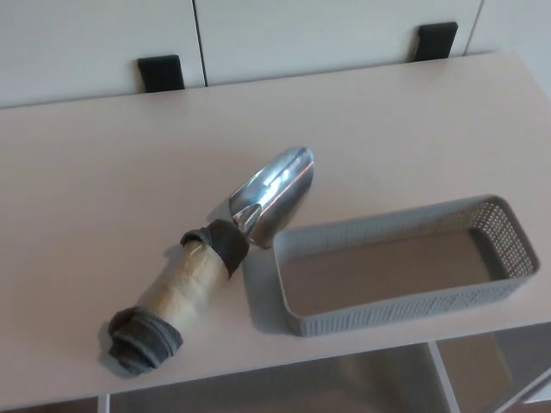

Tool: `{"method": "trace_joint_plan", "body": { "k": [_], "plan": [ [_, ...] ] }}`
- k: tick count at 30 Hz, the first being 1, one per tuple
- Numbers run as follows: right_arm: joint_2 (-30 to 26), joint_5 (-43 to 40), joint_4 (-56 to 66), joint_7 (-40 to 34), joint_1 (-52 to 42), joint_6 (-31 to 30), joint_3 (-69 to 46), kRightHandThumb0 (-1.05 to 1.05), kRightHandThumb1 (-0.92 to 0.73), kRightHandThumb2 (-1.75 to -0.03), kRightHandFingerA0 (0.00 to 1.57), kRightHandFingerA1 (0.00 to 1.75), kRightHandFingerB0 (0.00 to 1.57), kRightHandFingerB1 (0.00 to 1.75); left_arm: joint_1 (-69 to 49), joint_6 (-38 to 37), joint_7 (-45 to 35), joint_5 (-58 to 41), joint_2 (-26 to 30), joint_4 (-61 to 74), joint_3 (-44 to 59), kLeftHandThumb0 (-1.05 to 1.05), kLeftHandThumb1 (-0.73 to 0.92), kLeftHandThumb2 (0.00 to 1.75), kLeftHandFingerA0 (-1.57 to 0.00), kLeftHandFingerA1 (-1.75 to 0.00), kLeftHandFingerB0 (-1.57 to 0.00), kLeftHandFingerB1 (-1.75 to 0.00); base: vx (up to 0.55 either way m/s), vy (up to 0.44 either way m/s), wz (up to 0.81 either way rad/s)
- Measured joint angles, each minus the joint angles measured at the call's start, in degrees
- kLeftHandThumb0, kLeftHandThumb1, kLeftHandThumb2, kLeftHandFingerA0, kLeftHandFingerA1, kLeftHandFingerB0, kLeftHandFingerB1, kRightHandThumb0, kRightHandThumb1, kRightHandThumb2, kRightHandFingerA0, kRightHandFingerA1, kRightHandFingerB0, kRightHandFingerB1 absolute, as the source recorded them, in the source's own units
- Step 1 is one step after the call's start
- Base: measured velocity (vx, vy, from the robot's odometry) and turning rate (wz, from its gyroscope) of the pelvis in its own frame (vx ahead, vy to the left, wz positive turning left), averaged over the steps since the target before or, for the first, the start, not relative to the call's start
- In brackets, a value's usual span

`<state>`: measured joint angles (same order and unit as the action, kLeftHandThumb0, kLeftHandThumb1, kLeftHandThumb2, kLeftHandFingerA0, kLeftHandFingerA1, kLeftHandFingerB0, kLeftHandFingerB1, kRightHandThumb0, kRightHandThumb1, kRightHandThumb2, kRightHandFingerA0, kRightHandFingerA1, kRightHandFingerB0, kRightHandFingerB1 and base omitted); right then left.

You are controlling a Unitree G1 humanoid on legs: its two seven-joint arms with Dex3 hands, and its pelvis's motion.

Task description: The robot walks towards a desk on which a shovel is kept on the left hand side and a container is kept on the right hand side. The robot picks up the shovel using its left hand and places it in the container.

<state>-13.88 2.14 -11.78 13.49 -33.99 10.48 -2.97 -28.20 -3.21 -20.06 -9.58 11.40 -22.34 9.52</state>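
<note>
A shovel lies on the pale desk (103,172), left of centre, pointing up and to the right. Its shiny metal scoop (275,194) reaches almost to the far-left corner of the container. The handle (185,288) is wrapped in tan tape with dark grey cloth at both ends, the lower end (142,342) near the desk's front edge. The grey perforated container (508,241) stands at the right front of the desk, with only its bare floor showing inside. Neither of my hands shows in the head view.
Two black brackets (161,72) (435,40) sit at the desk's back edge against a white panelled wall. Below the front edge, a shelf frame (443,374) is visible at the bottom right.
</note>
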Motion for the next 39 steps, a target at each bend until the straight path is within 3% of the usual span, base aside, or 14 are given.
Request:
{"method": "trace_joint_plan", "body": {
  "k": [9,12,18,19,25,27,28,32,36,39],
  "plan": [
    [-0.1,0.6,-0.4,-0.3,0.1,0.0,0.1,-0.29,-0.55,-0.55,0.81,0.58,0.47,0.49,-0.1,0.0,0.0,0.9,0.3,-0.1,-1.2,-0.35,0.62,0.59,-0.51,-0.43,-0.41,-0.34,0.0,0.0,0.0],
    [-0.1,0.6,-0.2,-0.3,-0.3,0.0,0.1,-0.28,-0.55,-0.55,0.8,0.57,0.47,0.49,-0.8,-0.1,-0.5,2.1,1.4,0.3,-3.6,-0.46,0.58,0.58,-0.49,-0.38,-0.4,-0.33,0.0,0.0,0.0],
    [-0.1,0.6,-0.3,-0.3,-0.2,0.0,0.0,-0.3,-0.54,-0.55,0.8,0.59,0.47,0.49,-3.2,-2.6,-3.5,4.8,4.6,4.0,-12.0,-0.64,0.68,0.61,-0.41,-0.37,-0.28,-0.3,0.0,0.0,0.0],
    [-0.1,0.6,-0.3,-0.2,-0.2,0.0,0.0,-0.29,-0.55,-0.55,0.79,0.58,0.47,0.49,-4.1,-3.2,-4.1,5.2,5.2,5.8,-13.7,-0.72,0.58,0.88,-0.29,-0.47,-0.18,-0.41,0.0,0.0,0.0],
    [0.0,0.6,-0.3,-0.2,0.1,0.0,0.2,-0.28,-0.55,-0.54,0.8,0.58,0.48,0.49,-7.9,-4.0,-7.1,6.1,8.4,18.1,-21.0,-0.8,0.62,0.93,-0.3,-0.46,-0.2,-0.41,0.0,0.0,0.0],
    [0.0,0.6,-0.3,-0.2,0.2,0.0,0.3,-0.28,-0.54,-0.54,0.81,0.58,0.48,0.49,-8.7,-4.1,-7.7,6.2,9.5,21.8,-22.5,-0.79,0.61,0.93,-0.29,-0.45,-0.21,-0.41,0.0,0.0,0.0],
    [0.0,0.6,-0.3,-0.2,0.2,0.0,0.3,-0.29,-0.54,-0.54,0.81,0.58,0.48,0.49,-9.1,-4.1,-8.2,6.2,10.2,24.3,-23.4,-0.78,0.76,0.64,-0.36,-0.34,-0.26,-0.29,0.0,0.0,0.0],
    [0.0,0.6,-0.3,-0.2,0.6,-0.1,0.3,-0.21,-0.55,-0.55,0.8,0.57,0.47,0.48,-10.0,-4.3,-9.6,6.0,12.4,32.6,-26.0,-0.86,0.78,0.65,-0.37,-0.32,-0.26,-0.29,0.0,0.0,0.0],
    [0.0,0.6,-0.1,-0.2,0.8,-0.2,0.3,-0.22,-0.55,-0.55,0.81,0.57,0.47,0.5,-10.7,-4.4,-10.7,5.8,14.4,41.3,-27.8,-0.7,0.92,0.69,-0.33,-0.36,-0.27,-0.3,0.0,0.0,0.0],
    [0.0,0.7,-0.1,-0.2,1.0,-0.2,0.3,-0.22,-0.55,-0.55,0.81,0.58,0.47,0.5,-11.0,-4.4,-11.2,5.7,15.6,47.0,-28.3,-0.67,0.89,0.67,-0.36,-0.35,-0.3,-0.32,0.0,0.0,0.0]
  ]
}}
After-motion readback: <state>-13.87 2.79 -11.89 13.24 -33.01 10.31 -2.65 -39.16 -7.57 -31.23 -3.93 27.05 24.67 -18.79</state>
